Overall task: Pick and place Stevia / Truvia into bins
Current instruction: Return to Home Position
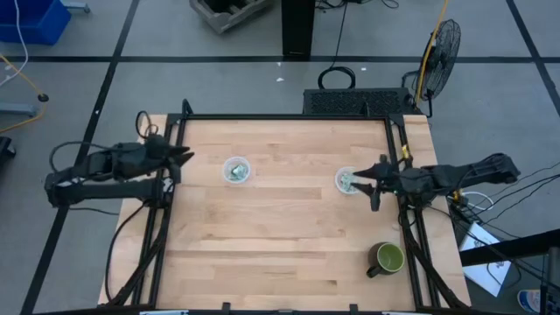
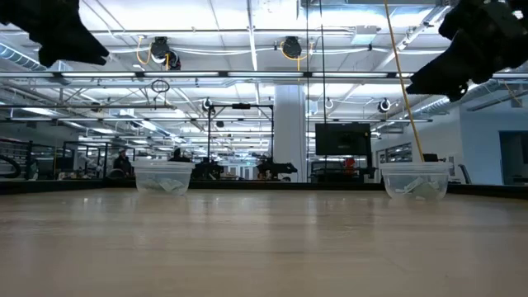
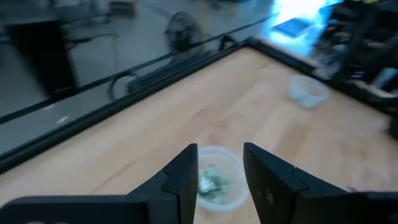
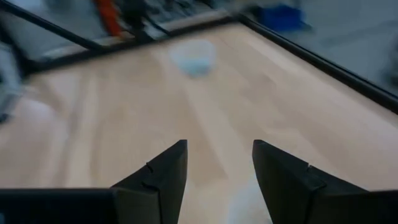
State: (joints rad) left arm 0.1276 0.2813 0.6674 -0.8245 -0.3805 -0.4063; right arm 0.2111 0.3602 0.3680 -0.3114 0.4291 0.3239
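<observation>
From above, the wooden desk (image 1: 280, 236) carried two clear cups, the left cup (image 1: 226, 166) and the right cup (image 1: 339, 178), each with pale green and white sachets (image 1: 235, 173) lying inside. The left hand (image 1: 185, 157) sat at the desk's left edge, well apart from the left cup, while the right hand (image 1: 367, 182) lay just beside the right cup on its right side. A dark green mug (image 1: 388, 258) stood at the near right corner. At desk height, both cups stood upright, sachets heaped low in them, and both arms hung dark and high in the upper corners. The left wrist camera showed its two fingers (image 3: 183, 171) apart, with the left cup and its sachets framed in the gap between them. The right wrist camera likewise showed its fingers (image 4: 168, 168) spread apart with the right cup blurred low between them, holding nothing, with the left cup far off across the desk.
</observation>
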